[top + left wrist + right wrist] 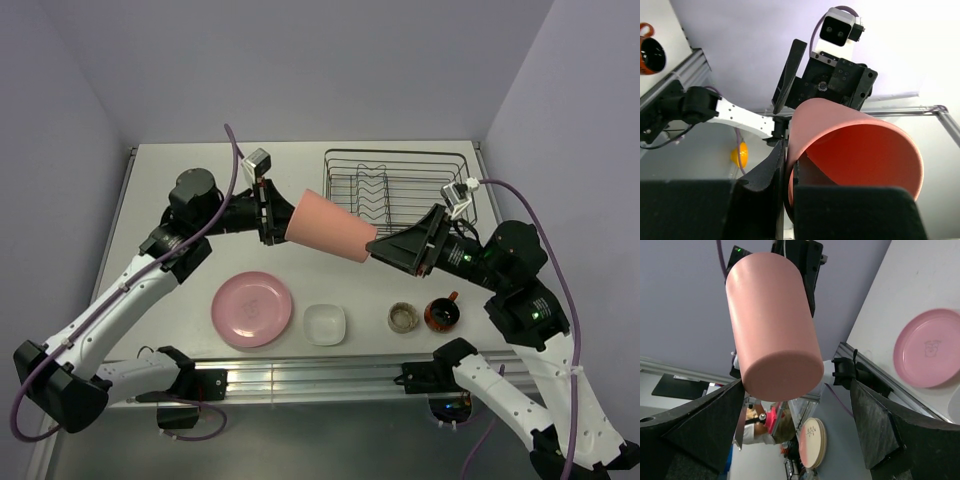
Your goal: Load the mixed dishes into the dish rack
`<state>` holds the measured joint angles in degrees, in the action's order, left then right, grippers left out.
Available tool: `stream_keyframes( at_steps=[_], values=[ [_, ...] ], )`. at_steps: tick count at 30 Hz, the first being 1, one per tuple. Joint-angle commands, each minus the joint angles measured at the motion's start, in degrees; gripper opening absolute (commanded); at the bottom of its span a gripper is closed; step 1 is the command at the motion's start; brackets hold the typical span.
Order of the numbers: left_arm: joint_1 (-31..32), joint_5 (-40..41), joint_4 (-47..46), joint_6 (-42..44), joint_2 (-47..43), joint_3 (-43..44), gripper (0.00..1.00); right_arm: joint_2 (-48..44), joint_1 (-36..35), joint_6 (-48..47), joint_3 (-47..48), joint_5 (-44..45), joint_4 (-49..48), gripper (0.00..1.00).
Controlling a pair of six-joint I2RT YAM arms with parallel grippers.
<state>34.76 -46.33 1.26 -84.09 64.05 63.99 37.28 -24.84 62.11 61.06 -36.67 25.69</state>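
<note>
salmon-pink tumbler [330,232] level at frame centre above counter [170,170], rim pinched by left end effector [268,214]; right end effector [378,247] spread wide either side of its base.

Table [180,180]: flat, off-white top with a thin metal rim along the sides. Aluminium rail [310,378] runs along the near edge. Back wall [300,60], left wall [50,150] and right wall [580,100]: plain pale lavender, meeting the tabletop on three sides. Light: even, diffuse; shadows soft.
</note>
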Motion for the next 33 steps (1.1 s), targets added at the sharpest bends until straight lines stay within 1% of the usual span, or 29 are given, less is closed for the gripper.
stream_keyframes(
  at_steps=[1, 5, 8, 15, 16, 21, 25, 29, 33],
  values=[
    [-0.8, -5.1, -12.1, -6.8, 0.6, 1.6, 0.0, 0.8, 0.2, -0.2, 0.0, 0.0, -2.6, 0.92],
    [-0.9, -5.6, -15.7, -9.0, 1.1, -1.8, 0.0, 1.5, 0.2, 1.5, -0.9, -0.3, -8.0, 0.91],
    [-0.9, -5.5, -18.0, -11.1, 1.0, -3.9, 0.0, 2.5, 0.2, 2.7, -0.9, -0.2, -9.9, 0.91],
    [-1.2, -4.7, -15.9, -9.9, 2.1, -3.3, 0.0, 3.8, 0.2, 4.1, -2.9, -0.1, -13.5, 0.87],
    [-1.2, -3.7, -15.4, -10.0, 2.1, -3.3, 0.0, 3.9, 0.2, 4.2, -2.8, -0.1, -13.7, 0.85],
    [-1.1, -1.0, -13.6, -10.3, 1.3, -3.8, 0.0, 3.3, 0.1, 4.3, -3.2, 1.9, -14.7, 0.82],
    [-1.2, -0.1, -15.5, -11.7, 0.8, -6.1, 0.0, 3.2, 0.1, 5.3, -4.5, 1.9, -17.1, 0.78],
    [-1.2, 0.3, -18.4, -14.2, 0.3, -8.1, 0.0, 2.7, 0.1, 7.1, -6.5, 1.4, -20.4, 0.79],
    [-1.1, 0.3, -19.9, -15.1, 0.2, -8.9, 0.0, 3.2, 0.0, 7.5, -6.7, 0.5, -22.1, 0.81]
  ],
)
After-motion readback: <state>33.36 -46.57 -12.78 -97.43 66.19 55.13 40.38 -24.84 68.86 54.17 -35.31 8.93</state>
